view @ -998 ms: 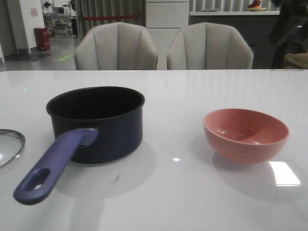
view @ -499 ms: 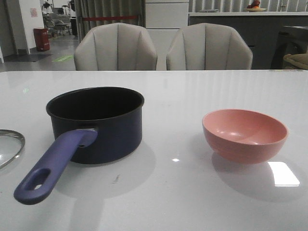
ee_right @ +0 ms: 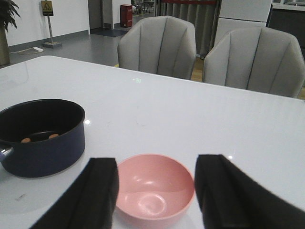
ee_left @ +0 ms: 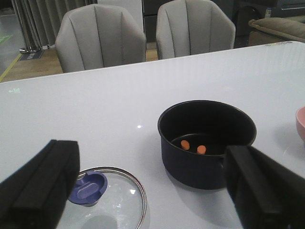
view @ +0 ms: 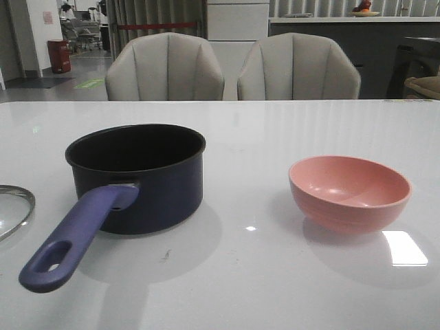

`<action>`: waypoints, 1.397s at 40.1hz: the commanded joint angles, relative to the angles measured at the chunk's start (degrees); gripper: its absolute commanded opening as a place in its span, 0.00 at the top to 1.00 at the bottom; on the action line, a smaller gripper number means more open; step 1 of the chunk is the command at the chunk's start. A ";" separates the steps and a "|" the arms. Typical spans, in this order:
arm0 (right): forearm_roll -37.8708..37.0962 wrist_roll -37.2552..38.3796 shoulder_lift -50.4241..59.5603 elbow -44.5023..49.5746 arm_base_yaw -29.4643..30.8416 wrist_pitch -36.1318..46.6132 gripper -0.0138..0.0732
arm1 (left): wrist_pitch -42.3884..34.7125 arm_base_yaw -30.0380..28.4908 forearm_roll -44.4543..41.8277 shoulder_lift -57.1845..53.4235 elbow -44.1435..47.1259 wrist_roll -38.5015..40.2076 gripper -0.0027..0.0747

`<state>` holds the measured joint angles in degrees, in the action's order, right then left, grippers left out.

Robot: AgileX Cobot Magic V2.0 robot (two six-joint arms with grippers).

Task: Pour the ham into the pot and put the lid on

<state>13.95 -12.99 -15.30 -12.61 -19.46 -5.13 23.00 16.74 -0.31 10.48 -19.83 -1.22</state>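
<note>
Two ham chunks lie in the pot | pink bowl upright, empty, so pouring looks done | lid flat beside pot, uncovered | left gripper spread wide above lid, likely to grasp it | right gripper agape, empty

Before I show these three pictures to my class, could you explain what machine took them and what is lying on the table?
A two-armed robot took them. One camera looks forward over the white table; the others sit on each wrist, so the black shapes are fingers. The left end effector and right end effector are both open and hold nothing. On the table stand a dark pot with ham pieces inside, an empty pink bowl, and beside the pot a glass lid, not yet on it.
</note>
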 commanded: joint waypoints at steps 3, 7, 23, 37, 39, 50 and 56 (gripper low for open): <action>0.22 -0.23 -0.33 -1.53 -0.15 5.13 0.31 | -4.68 0.25 0.31 0.60 -1.68 0.22 0.14; 0.22 -0.23 -0.33 -1.52 -0.15 5.13 0.49 | -4.68 0.25 0.31 0.60 -1.68 0.22 0.14; 0.22 -0.23 -0.33 -1.47 -0.15 5.13 0.65 | -7.61 0.25 0.95 0.72 -1.68 0.22 0.14; 0.22 -0.23 -0.33 -1.47 -0.15 5.13 0.66 | 2.78 0.14 0.31 13.49 -13.09 6.38 0.14; 0.22 -0.23 -0.33 -1.47 -0.15 5.13 0.66 | 4.59 0.14 -0.48 16.25 -15.61 8.62 0.14; 0.22 -0.23 -0.33 -1.47 -0.15 5.13 0.66 | 8.86 -1.07 -12.36 31.40 -23.51 23.07 0.14; 0.22 -0.23 -0.33 -1.47 -0.15 5.13 0.66 | 15.96 -4.93 -10.12 42.34 -29.60 22.54 0.14</action>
<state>14.08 -12.99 -15.30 -12.54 -19.46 -5.00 38.95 13.10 -10.91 48.14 -45.19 20.75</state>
